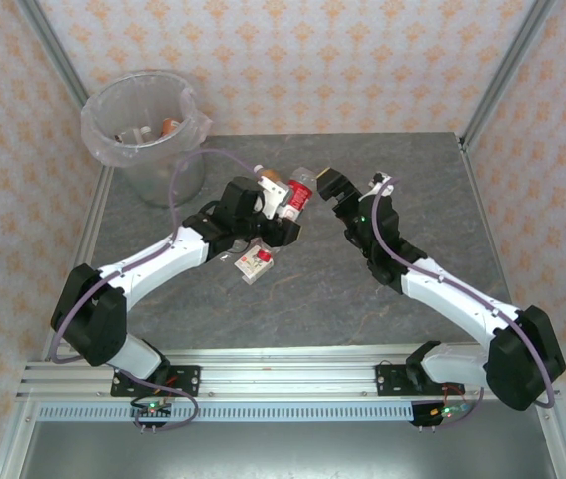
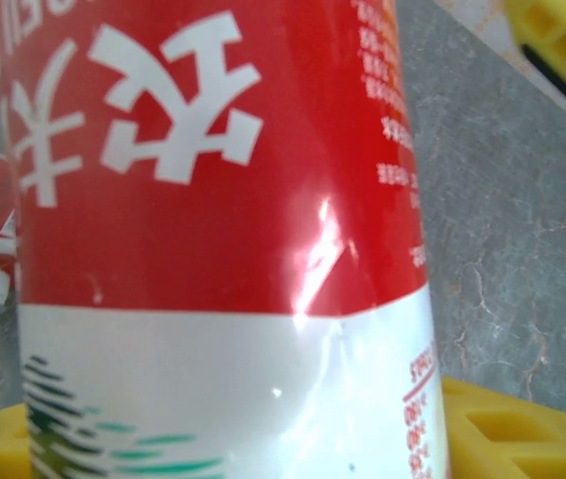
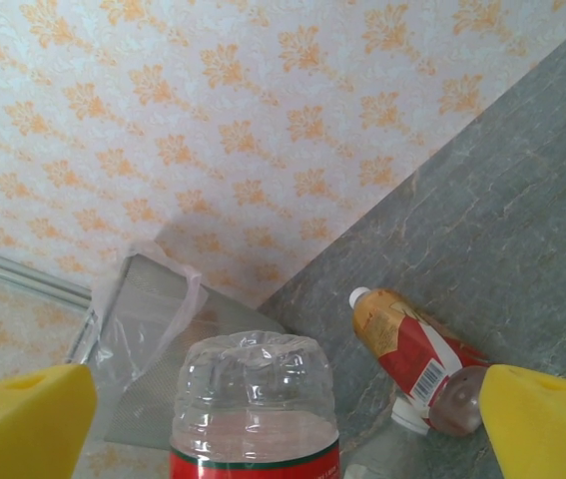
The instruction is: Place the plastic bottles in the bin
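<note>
Seen from above and behind the arm bases, the fixed overhead camera looks down and forward across the whole grey counter (image 1: 362, 289) to the papered back wall, the bin (image 1: 148, 125) in the far-left corner; the left wrist camera sits almost against a red-labelled bottle (image 2: 213, 200), facing along the counter, apparently rightwards; the right wrist camera looks out between its yellow pads (image 3: 547, 424), past the same bottle, toward the bin corner and wall; all three views share that bottle.

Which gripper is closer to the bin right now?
Left. The left gripper, gripping a red-labelled bottle, is right of the bin; the right gripper, open, is farther right, beyond that bottle.
</note>
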`<state>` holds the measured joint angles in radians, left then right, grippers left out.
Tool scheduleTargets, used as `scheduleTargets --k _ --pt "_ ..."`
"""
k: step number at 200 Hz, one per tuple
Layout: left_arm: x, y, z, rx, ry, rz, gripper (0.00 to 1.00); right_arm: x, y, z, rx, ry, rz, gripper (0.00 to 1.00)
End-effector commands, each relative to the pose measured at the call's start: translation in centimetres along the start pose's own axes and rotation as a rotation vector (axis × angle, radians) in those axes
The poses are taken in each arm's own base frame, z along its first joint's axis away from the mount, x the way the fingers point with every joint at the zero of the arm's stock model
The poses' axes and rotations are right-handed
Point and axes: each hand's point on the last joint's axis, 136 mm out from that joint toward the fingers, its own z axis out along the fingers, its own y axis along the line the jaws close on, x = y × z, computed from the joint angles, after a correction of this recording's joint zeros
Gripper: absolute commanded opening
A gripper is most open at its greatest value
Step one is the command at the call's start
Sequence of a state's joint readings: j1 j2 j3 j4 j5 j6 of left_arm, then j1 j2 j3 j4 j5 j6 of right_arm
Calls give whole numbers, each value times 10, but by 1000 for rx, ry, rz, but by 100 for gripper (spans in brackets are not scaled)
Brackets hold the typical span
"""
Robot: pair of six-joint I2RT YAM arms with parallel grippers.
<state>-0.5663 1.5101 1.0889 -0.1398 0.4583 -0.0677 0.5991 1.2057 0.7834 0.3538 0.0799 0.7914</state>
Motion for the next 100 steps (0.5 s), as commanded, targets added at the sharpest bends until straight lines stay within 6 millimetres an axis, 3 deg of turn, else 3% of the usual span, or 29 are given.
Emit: scheduleTargets --k 1,54,100 --pt "-15 8 -14 -33 -72 -25 59 -1 -11 -4 36 -13 -38 99" --pt "-24 23 -26 -66 -119 -75 58 1 -25 -5 77 -26 -92 99" --pt "-43 44 -44 -132 -152 -121 58 6 -31 -4 86 -10 -103 99"
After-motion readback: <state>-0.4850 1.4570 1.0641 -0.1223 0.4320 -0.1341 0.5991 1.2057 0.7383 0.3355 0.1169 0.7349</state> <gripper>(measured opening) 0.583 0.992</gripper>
